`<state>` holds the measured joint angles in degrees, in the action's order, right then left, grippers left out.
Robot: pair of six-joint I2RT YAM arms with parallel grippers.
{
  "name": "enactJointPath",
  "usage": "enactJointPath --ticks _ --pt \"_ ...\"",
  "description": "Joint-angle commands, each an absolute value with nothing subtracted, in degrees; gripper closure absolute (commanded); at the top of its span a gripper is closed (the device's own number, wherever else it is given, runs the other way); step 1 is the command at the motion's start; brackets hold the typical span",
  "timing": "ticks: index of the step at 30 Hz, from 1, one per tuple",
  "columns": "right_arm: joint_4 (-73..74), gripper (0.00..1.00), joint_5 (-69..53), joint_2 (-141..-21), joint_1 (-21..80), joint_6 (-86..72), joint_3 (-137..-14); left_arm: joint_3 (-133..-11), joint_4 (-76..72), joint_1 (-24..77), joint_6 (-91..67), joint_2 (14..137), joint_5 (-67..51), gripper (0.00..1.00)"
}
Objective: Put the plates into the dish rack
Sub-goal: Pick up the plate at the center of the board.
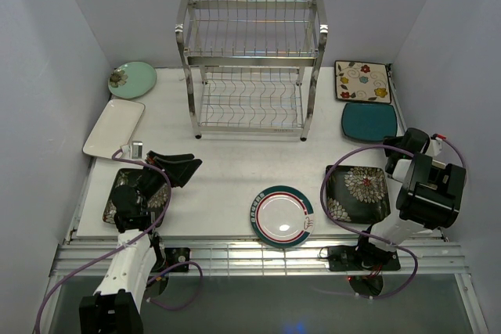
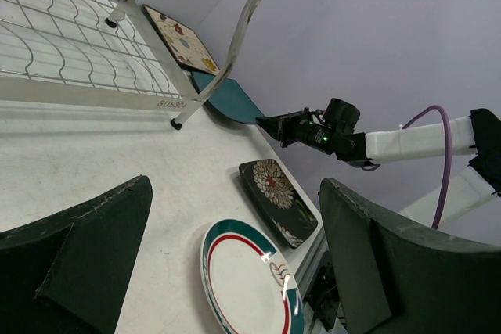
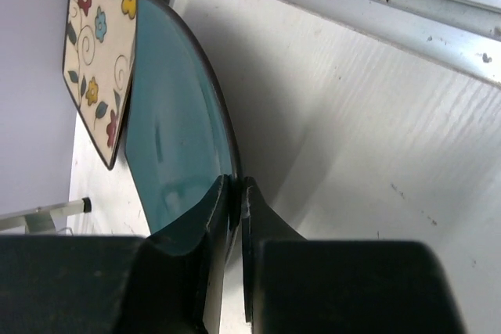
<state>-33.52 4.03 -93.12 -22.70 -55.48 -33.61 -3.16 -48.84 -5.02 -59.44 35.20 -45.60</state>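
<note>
right gripper (image 3: 236, 187): clamped on rim of the plain teal plate (image 3: 172, 138), right of the shiny steel wire dish rack (image 1: 252, 58) | you'll wanna lift slow, tilt it edge-on for a slot

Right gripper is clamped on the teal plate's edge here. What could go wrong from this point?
1. The right gripper holds the teal plate only by a thin bit of rim, so it could pivot or slip when lifted.
2. The flowered plate lies close beside it and might get dragged or knocked.
3. On the way to the dish rack, the plate could bang into its frame.
</note>
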Motion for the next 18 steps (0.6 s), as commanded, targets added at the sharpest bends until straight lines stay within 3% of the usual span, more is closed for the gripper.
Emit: enactJointPath --ticks 1,18 --pt "-33.13 0.92 4.92 -89.57 -22.06 -53.0 -30.59 -1.58 -48.78 -4.92 -59.94 35.07 -44.91 0.02" --pt "-29.8 0.92 4.39 -85.24 -21.53 -52.91 -28.82 -1.32 -48.87 -4.83 -60.03 35.86 -44.56 0.02"
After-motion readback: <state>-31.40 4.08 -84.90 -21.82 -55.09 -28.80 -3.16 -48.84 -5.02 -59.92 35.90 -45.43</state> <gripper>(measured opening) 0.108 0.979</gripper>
